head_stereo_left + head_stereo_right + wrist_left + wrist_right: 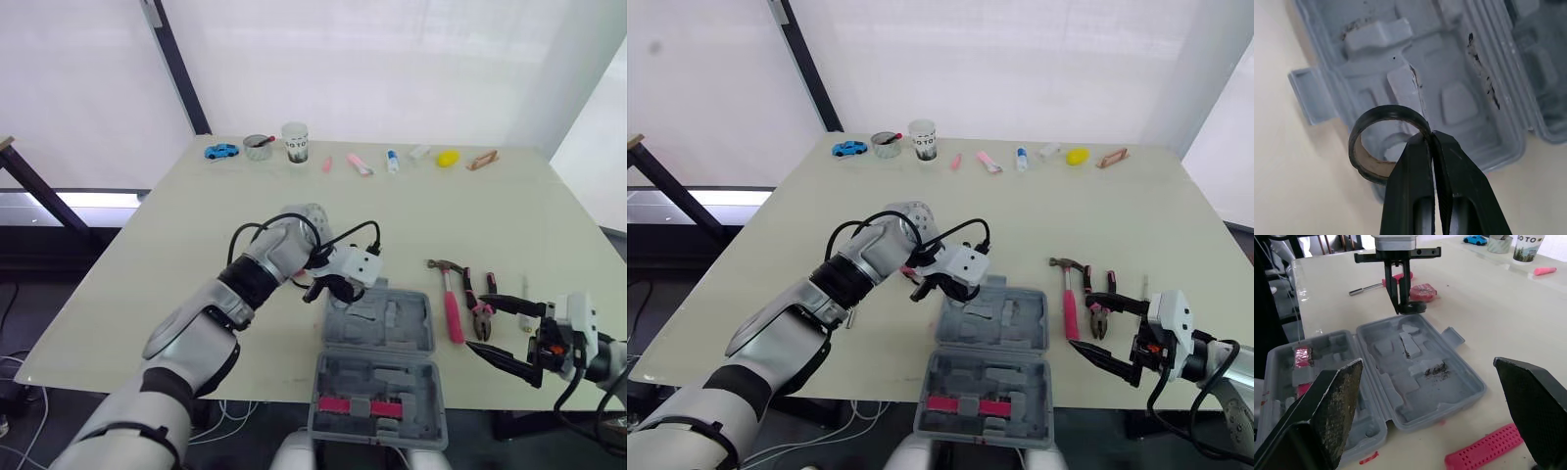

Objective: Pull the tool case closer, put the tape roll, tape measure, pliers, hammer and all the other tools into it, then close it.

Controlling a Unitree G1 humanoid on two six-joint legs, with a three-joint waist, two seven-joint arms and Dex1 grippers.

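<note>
The grey tool case [423, 345] lies open at the table's front edge, with a red insert in its near half. My left gripper [1431, 134] is shut on the rim of the black tape roll [1359, 147], holding it just above the far left corner of the case [1415, 357]. To the right of the case lie the pink-handled hammer [452, 304] and the pliers [480, 309]. My right gripper [505, 331] hovers open, near the pliers, with nothing between its fingers. The red tape measure [1422, 291] and a screwdriver [1369, 287] lie beyond the left gripper [1400, 301].
Along the table's far edge stand a blue toy car [221, 151], a small tin [259, 147], a paper cup [295, 142], pink and white small items and a yellow object [448, 158]. The case overhangs the table's front edge.
</note>
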